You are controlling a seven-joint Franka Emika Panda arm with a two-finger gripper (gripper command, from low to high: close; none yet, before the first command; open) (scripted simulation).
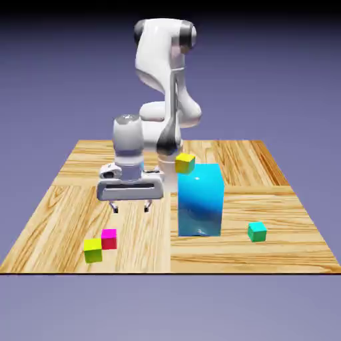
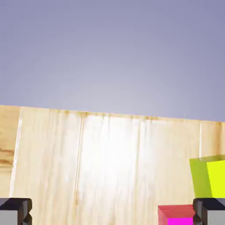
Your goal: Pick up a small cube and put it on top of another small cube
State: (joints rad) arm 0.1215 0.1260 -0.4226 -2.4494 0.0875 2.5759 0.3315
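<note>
My claw (image 1: 130, 208) spread, empty, hanging above bench (image 1: 60, 200). Magenta cube (image 1: 109, 238) touching lime cube (image 1: 93, 250) near front edge. Hand view: magenta cube (image 2: 176, 215) cut off at bottom, lime cube (image 2: 210, 176) clipped right.

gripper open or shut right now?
Open. The gripper hangs above the table with its fingertips spread wide and nothing between them.

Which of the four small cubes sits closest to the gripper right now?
The magenta cube, touching the lime cube near the table's front edge. It lies just ahead of the open gripper; the teal cube is farther off.
</note>
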